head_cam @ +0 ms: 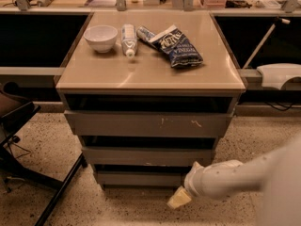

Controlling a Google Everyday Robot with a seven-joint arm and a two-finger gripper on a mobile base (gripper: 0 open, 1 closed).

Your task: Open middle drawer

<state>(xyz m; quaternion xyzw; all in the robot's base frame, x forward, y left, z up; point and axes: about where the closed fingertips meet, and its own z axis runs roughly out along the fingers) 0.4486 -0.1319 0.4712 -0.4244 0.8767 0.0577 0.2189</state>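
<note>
The grey cabinet has three stacked handleless drawer fronts. The middle drawer (148, 156) is a wide flat grey front with a faint pale chip on its lower edge, and it looks pushed in. The top front (148, 124) is larger and has white scratches. The bottom front (141, 178) is the smallest. My gripper (179, 198), pale yellow at its tip on a white arm, hangs low at the cabinet's lower right. It is in front of the bottom front, just above the floor and below the middle drawer.
On the cabinet's tan top (141, 74) stand a white bowl (100, 37), a white tube (128, 39) and a blue snack bag (178, 46). A black chair frame (28, 140) stands on the speckled floor at left. A white object (280, 74) lies on the shelf at right.
</note>
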